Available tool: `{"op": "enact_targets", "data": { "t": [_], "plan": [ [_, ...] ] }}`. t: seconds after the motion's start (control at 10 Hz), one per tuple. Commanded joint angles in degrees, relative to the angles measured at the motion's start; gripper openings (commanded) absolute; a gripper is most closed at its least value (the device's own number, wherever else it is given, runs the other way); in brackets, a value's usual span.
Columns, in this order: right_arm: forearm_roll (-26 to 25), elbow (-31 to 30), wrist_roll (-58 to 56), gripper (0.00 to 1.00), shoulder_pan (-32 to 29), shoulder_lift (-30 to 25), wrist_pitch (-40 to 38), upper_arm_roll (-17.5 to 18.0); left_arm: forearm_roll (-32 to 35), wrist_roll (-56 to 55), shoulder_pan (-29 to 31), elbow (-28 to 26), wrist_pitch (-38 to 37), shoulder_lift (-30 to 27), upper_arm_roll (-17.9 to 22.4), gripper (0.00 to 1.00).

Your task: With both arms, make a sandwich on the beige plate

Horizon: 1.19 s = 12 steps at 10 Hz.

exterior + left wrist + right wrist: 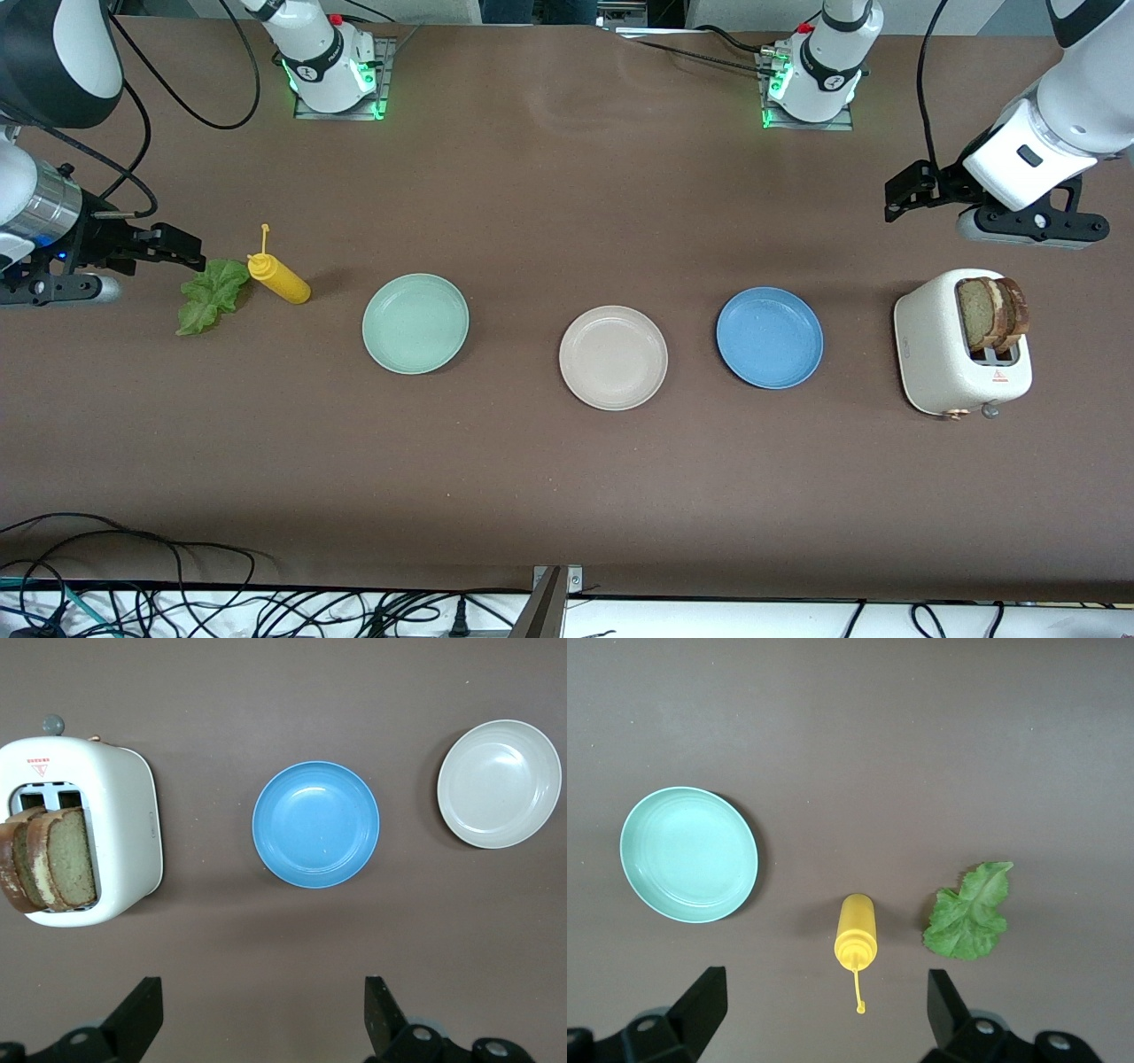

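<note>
The beige plate (pixel 613 357) lies empty mid-table; it also shows in the left wrist view (pixel 499 784). Two tan bread slices (pixel 992 312) with brown crusts stand in a white toaster (pixel 939 354) at the left arm's end, also in the left wrist view (pixel 53 859). A green lettuce leaf (pixel 211 295) lies flat at the right arm's end, also in the right wrist view (pixel 970 917). My left gripper (pixel 904 199) (pixel 261 992) is open and empty, in the air over bare table beside the toaster. My right gripper (pixel 182 251) (pixel 824 988) is open and empty, over bare table beside the lettuce.
A yellow squeeze bottle (pixel 279 277) stands upright beside the lettuce. A mint green plate (pixel 415 322) and a blue plate (pixel 769 337) flank the beige plate, both empty. Cables hang along the table's near edge.
</note>
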Motion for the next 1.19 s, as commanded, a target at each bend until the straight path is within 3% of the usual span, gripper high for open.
{"op": "enact_targets", "data": {
  "t": [0.0, 0.6, 1.1],
  "plan": [
    [1.1, -0.2, 0.3, 1.00, -0.6, -0.3, -0.3, 0.4, -0.5, 1.1, 0.6, 0.8, -0.6, 0.3, 0.2, 1.00],
    [1.1, -0.2, 0.3, 1.00, -0.6, -0.3, -0.4, 0.3, -0.5, 3.4, 2.3, 1.7, -0.5, 1.3, 0.2, 1.00],
    [1.1, -0.2, 0.3, 1.00, -0.6, -0.3, -0.4, 0.3, -0.1, 3.5, 6.7, 4.9, -0.3, 6.1, 0.3, 1.00]
  ]
}}
